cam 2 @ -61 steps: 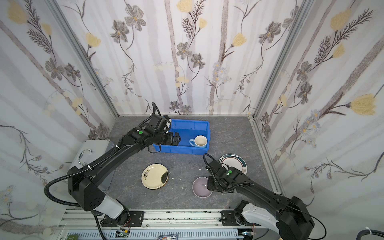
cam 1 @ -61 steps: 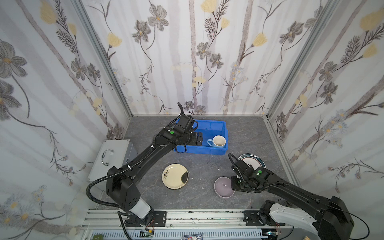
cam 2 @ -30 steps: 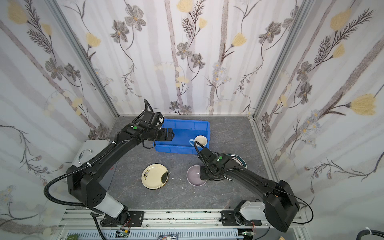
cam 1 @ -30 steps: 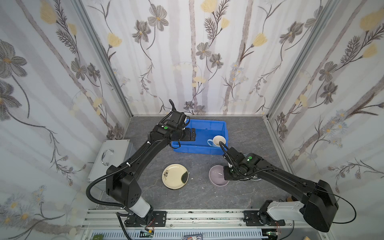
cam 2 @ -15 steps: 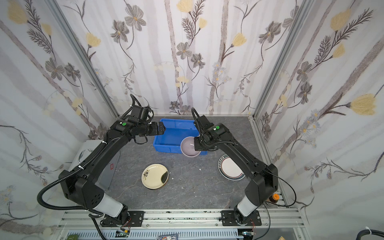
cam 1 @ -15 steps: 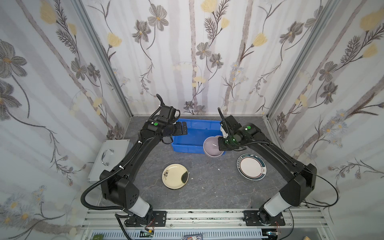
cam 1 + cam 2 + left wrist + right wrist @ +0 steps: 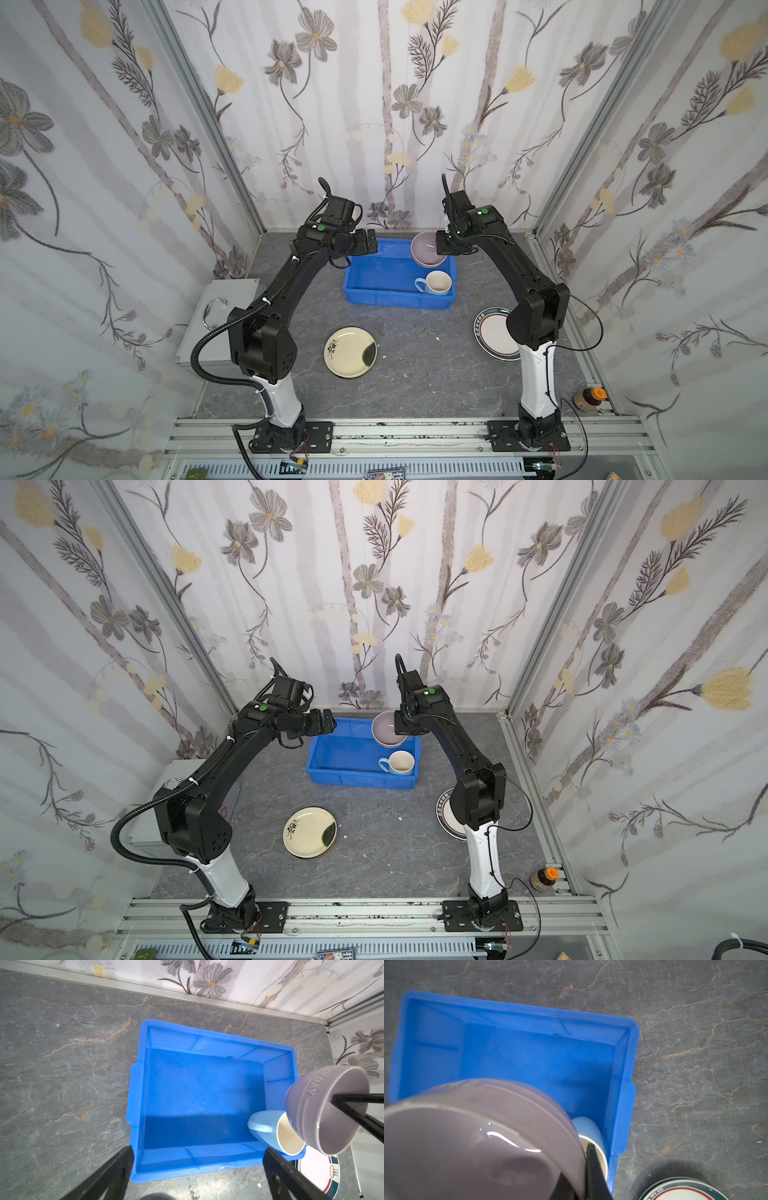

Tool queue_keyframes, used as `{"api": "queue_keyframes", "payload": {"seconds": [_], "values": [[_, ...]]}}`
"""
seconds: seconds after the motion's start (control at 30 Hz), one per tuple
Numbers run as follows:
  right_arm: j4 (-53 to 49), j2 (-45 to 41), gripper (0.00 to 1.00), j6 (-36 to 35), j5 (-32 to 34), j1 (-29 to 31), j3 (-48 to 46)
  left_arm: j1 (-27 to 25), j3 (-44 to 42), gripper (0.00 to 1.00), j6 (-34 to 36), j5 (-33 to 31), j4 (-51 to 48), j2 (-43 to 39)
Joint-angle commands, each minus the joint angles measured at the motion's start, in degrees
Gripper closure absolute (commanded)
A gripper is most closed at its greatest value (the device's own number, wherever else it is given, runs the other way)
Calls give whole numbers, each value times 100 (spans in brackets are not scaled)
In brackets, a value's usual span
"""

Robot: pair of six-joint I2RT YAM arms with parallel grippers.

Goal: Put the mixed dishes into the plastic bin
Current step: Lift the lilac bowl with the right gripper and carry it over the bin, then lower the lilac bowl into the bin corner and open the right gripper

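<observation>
Lifted off the tabletop (image 7: 419,365) a second ago, lilac bowl (image 7: 423,254) hangs tilted over plastic bin's (image 7: 395,300) far right corner, rim pinched by right gripper (image 7: 439,248) to clear the pale-blue mug (image 7: 434,284) inside, while left gripper (image 7: 371,246) gapes empty off the far left corner, probably yielding room.

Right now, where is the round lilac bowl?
In both top views the round lilac bowl hangs in the right gripper, tilted over the far right corner of the bright blue plastic bin, just behind the pale-blue mug.
</observation>
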Motion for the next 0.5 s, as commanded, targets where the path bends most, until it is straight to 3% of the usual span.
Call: {"api": "queue_keyframes", "payload": {"seconds": [0.0, 0.47], "values": [[422, 252, 100, -136, -192, -139, 98, 57, 338, 0, 113, 244, -195, 277], [1223, 1032, 100, -126, -663, -337, 103, 213, 440, 0, 167, 386, -350, 456]]}}
